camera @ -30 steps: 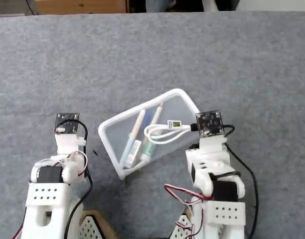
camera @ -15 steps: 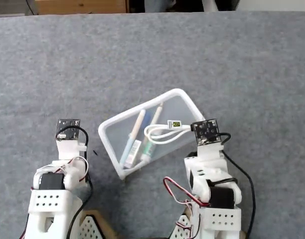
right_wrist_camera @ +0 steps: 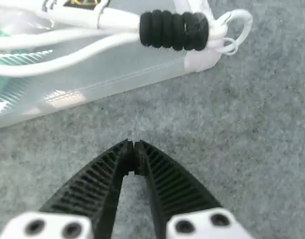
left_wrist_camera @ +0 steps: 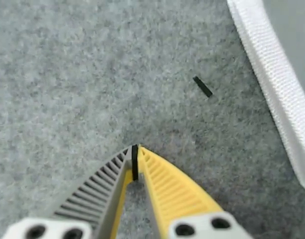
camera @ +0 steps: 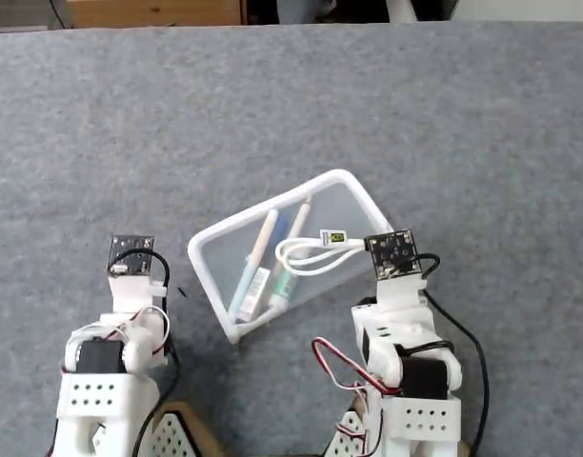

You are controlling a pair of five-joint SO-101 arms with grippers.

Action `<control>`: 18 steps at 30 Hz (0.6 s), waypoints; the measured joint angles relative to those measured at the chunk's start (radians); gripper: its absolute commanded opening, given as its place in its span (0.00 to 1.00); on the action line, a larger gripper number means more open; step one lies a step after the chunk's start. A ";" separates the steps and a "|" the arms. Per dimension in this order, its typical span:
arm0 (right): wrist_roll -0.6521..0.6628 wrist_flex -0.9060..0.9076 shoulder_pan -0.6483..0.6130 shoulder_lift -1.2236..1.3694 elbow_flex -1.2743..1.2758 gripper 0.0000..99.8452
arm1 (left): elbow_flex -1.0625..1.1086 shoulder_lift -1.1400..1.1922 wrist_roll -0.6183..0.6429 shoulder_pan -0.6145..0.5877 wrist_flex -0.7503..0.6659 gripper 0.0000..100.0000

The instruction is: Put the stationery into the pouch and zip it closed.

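Both arms have drawn back toward their bases over the last second. The left one slid straight back, away from the pouch. The right one pulled back a little and turned slightly at the wrist. Nothing else has shifted.

The left gripper (left_wrist_camera: 135, 154) has its grey and yellow fingers pressed together on nothing, over bare grey felt bench (camera: 463, 124). A small black fleck (left_wrist_camera: 202, 86) lies just ahead of it, and beyond that runs the white woven edge of the pouch (left_wrist_camera: 272, 79). The right gripper (right_wrist_camera: 131, 148) has its black fingers closed and empty too, near the pouch's corner but not touching it.

The clear plastic pouch with white zip edging (camera: 339, 214) lies flat and slanted between the two arms. White and green pens (camera: 256, 262) lie diagonally inside it. A looped white cable bound with a black ribbed band (right_wrist_camera: 175, 29) lies across the end nearer the right arm; whether it is inside or on top is hard to tell. A thin white cord loop (right_wrist_camera: 237, 30), probably the zip pull, sits at that same corner.

With both grippers empty and backing off, the packing looks done. Whether the zip is fully closed cannot be read from these views.
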 measured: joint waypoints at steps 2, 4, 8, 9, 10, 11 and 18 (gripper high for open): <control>0.000 0.000 0.000 0.000 0.000 0.01 | 0.008 -0.032 0.000 0.002 0.009 0.03; 0.000 0.000 0.000 0.000 0.000 0.01 | 0.015 -0.064 0.000 0.002 0.020 0.03; 0.000 0.000 0.000 0.000 0.000 0.01 | 0.037 -0.133 0.000 0.002 0.040 0.03; 0.000 0.000 0.000 0.000 0.000 0.01 | 0.041 -0.153 0.000 0.002 0.048 0.03; 0.000 0.000 0.000 0.000 0.000 0.01 | 0.041 -0.175 0.000 0.002 0.057 0.03; 0.000 0.000 0.000 0.000 0.000 0.01 | 0.043 -0.199 0.000 0.002 0.064 0.03; 0.000 0.000 0.000 0.000 0.000 0.01 | 0.041 -0.341 0.002 0.002 0.114 0.03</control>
